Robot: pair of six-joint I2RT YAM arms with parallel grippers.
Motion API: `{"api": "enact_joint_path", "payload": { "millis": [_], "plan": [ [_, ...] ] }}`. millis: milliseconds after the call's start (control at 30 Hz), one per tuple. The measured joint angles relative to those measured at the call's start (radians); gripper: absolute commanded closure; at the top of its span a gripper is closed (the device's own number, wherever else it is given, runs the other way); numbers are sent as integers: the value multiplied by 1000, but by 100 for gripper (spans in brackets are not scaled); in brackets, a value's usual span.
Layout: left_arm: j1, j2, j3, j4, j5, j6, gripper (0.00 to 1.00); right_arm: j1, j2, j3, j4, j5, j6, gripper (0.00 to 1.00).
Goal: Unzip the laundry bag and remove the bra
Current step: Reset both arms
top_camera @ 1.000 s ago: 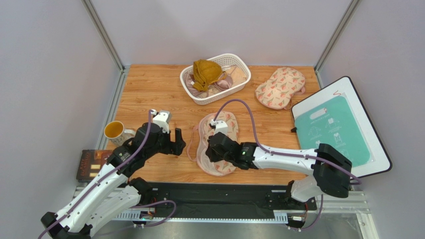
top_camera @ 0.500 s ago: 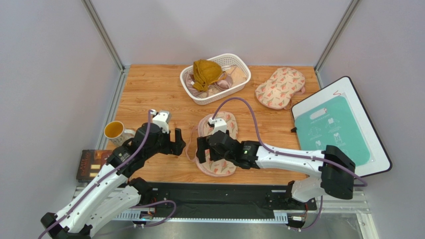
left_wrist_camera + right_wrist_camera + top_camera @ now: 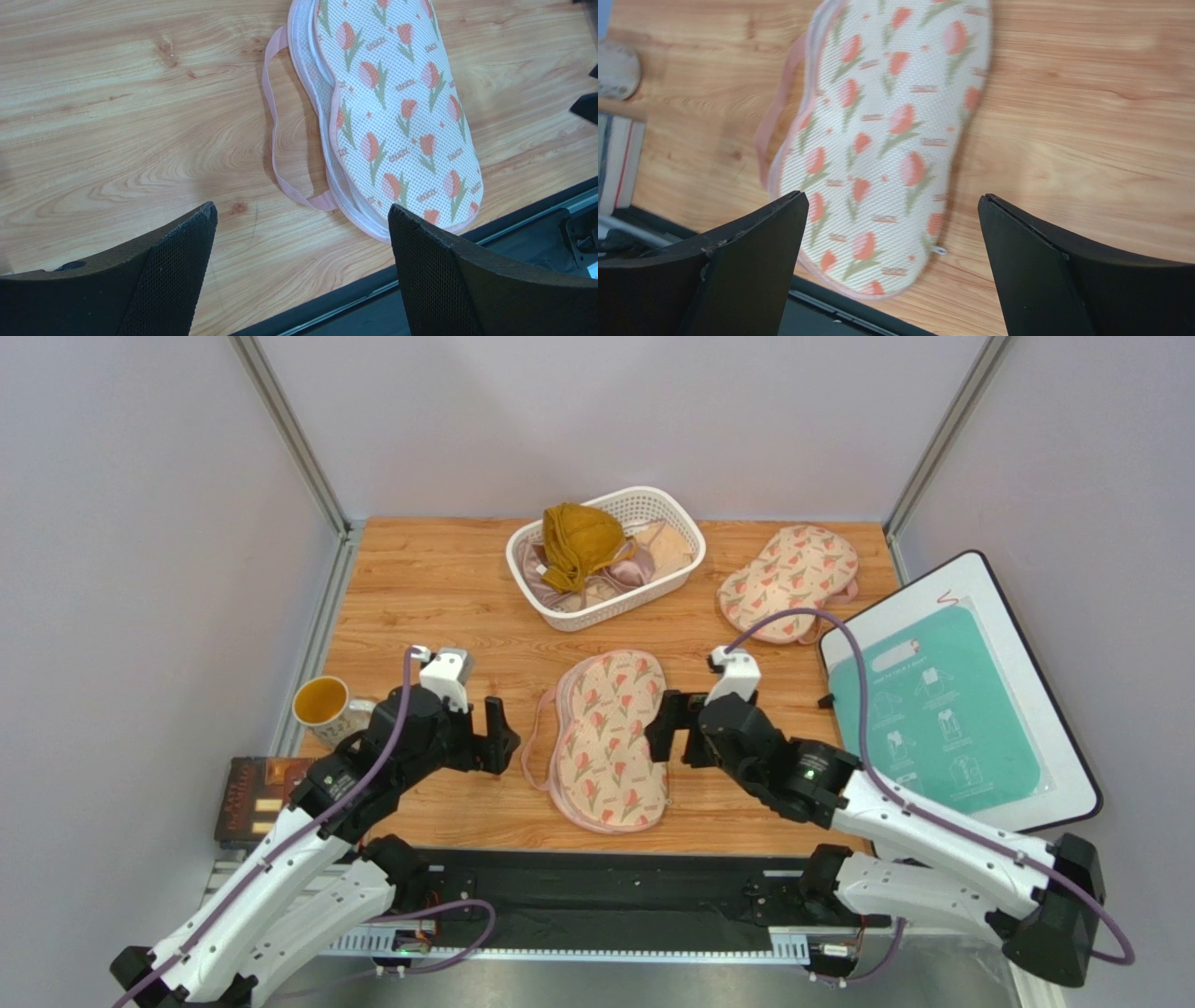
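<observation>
Evidently near complete: on the table point(image 3: 421, 588) the white basket point(image 3: 617, 605) stood far-centre. The laundry bag point(image 3: 610, 739) lay flat near the front edge, looking empty. The bra point(image 3: 578, 539) sat heaped in the basket. The left gripper point(image 3: 302, 213) and right gripper point(image 3: 892, 201) flanked the bag, jaws apart, holding nothing.

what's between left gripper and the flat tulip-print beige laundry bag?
Just a thin pink strap loop on bare wooden table, seen in the left wrist view between the open left gripper and the tulip-print beige laundry bag it hangs off.
</observation>
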Motion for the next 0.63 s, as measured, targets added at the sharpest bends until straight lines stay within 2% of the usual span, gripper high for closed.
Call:
{"api": "enact_joint_path", "payload": {
  "millis": [200, 433, 633],
  "plan": [
    [0, -28, 0, -8, -18, -8, 3, -142, -231, -75, -132, 50, 1, 0],
    [0, -57, 0, -14, -31, -9, 4, -179, -484, -102, -259, 153, -2, 0],
    [0, -82, 0, -17, -41, -11, 4, -182, -534, -115, -320, 193, -3, 0]
  ]
}}
